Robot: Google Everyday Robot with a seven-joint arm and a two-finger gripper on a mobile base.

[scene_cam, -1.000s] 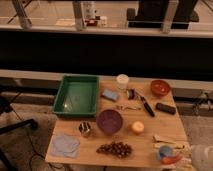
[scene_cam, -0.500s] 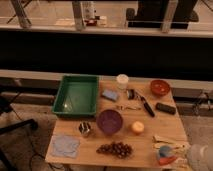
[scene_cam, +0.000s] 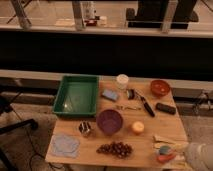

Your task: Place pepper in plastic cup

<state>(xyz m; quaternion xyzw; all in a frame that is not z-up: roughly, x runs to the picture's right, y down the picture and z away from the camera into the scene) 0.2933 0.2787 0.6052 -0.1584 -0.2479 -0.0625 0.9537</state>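
Gripper sits at the tabletop's front right corner; it is nearly closed. It holds the pepper by the plastic cup. Releasing the pepper comes next, I judge.

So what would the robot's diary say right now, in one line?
gripper: bottom right corner, over table edge | pepper: held in the gripper | plastic cup: by pepper, no pepper inside | purple bowl: mid-table
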